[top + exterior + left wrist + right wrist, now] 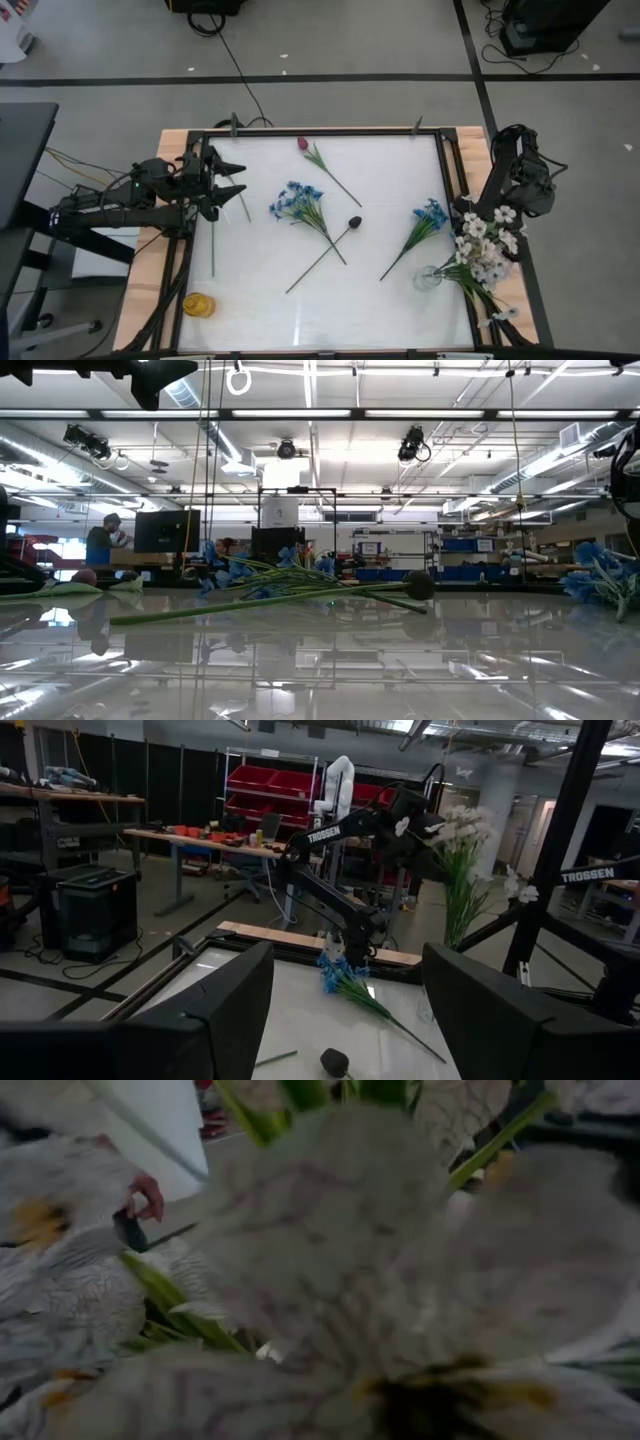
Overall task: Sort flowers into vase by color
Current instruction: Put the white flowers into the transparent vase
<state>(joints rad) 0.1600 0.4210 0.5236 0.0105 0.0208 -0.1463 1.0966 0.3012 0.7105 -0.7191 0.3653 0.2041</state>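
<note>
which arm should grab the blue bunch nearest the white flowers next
Right, probably. That blue bunch lies just beside the white flowers where the right claw hangs. The left claw, open at the table's far left, has another blue bunch nearer to it.

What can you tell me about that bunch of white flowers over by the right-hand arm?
The white flowers are an artificial-looking spray of pale blossoms with yellowish centres on thin green stems. They are upright at the table's right edge, stems by a small clear glass vase. The right gripper is at the blossoms; its wrist camera is filled with petals. Whether it grips them cannot be told.
</note>
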